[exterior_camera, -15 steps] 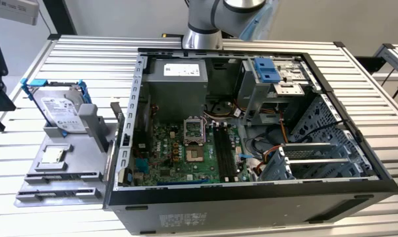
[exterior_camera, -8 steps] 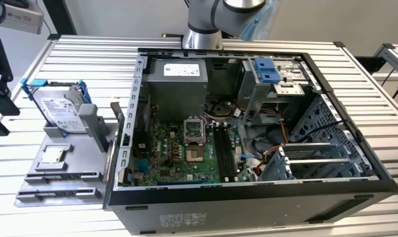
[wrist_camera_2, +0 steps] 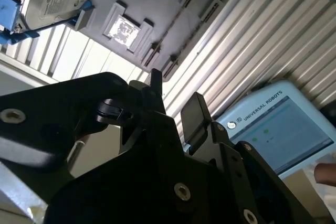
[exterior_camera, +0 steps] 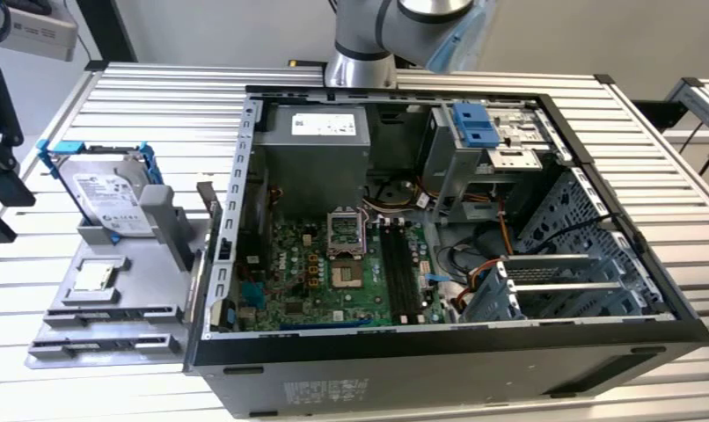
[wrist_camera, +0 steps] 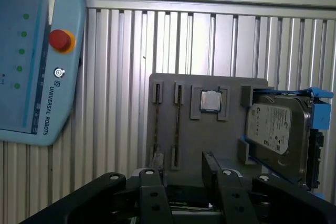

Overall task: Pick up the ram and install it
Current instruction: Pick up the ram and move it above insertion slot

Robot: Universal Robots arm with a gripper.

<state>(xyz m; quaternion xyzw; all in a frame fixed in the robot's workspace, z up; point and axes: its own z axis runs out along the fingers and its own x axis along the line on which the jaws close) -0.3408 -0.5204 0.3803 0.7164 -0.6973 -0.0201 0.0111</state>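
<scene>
The ram (wrist_camera: 177, 124) is a thin dark strip standing edge-on in a slot of the grey holder (wrist_camera: 231, 135), beside a second similar slot (wrist_camera: 156, 124). In the second wrist view the same strips (wrist_camera_2: 176, 22) run across the holder. My gripper (wrist_camera: 181, 166) hovers above the holder's edge near the slots, well clear of it. Its black fingers (wrist_camera: 152, 187) are open with nothing between them, as in the second wrist view (wrist_camera_2: 176, 87). In the exterior view the holder (exterior_camera: 108, 308) sits left of the open computer case, whose motherboard has black memory slots (exterior_camera: 399, 268).
On the holder also sit a silver hard drive in a blue frame (wrist_camera: 278, 129) and a small square chip (wrist_camera: 210, 100). A teach pendant (wrist_camera: 31, 51) lies on the ribbed metal table (exterior_camera: 49, 387). The case walls (exterior_camera: 449, 338) surround the motherboard.
</scene>
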